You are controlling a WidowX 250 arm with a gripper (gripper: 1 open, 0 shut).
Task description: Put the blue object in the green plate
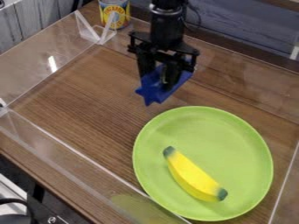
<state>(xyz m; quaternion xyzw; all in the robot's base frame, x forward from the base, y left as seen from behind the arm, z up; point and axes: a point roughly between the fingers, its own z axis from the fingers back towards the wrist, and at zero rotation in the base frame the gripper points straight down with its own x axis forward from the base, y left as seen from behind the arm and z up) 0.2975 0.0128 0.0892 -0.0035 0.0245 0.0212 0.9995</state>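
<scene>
Blue object (160, 87), slanting lower left to upper right (ends partly hidden), gripper (163, 75) closed around it

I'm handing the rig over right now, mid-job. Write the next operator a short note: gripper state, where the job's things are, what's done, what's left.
Gripper: closed on the blue object, fingers pointing down.
Blue object: in the grip, beyond the green plate's far-left edge, not over the plate; it looks lifted off the table, though its underside is hard to judge.
Green plate: flat on the table, with the yellow banana-shaped piece lying in it.
Done: blue object grasped.
Left: carry it over the plate, lower it, release, back away. The bare far half looks like the easier spot.
</scene>
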